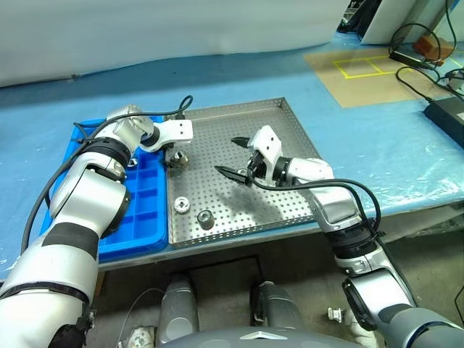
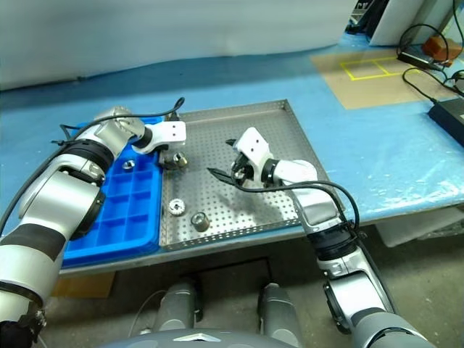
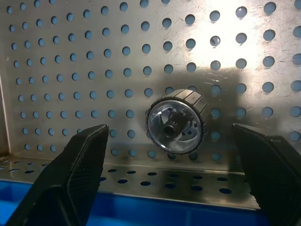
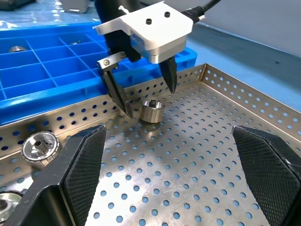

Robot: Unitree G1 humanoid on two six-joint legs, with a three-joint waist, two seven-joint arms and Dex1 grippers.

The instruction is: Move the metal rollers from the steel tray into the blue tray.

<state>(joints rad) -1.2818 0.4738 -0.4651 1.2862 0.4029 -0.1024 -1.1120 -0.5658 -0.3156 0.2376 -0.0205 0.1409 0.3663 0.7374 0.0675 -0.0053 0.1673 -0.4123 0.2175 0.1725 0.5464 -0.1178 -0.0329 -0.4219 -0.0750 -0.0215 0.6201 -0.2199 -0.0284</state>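
Steel tray (image 1: 290,145): is being carried by the blue-covered bench (image 1: 377,138), with the blue tray (image 1: 148,217) lying just beside its left rim.

Rollers left in the steel tray: three metal rollers are being seen on the perforated sheet, one under the left gripper (image 4: 141,96), namely the target roller (image 4: 152,110), and two near the front-left corner, the flanged roller (image 1: 181,205) and the dark roller (image 1: 206,218).

Rollers in the blue tray: at least one placed roller (image 2: 128,164) is being held in a rear compartment.

Left jaws: are being held spread wide, pointing down, straddling the target roller without touching it.

Right gripper (image 1: 235,158): is being held above the tray's middle, jaws spread, nothing between them.

Handling: the roller is being judged stiff, dense for its bulk, smooth and liable to slip or roll if tipped.

Hold: the ribbed outer wall is being judged best, pinched across its width while it is standing on end.
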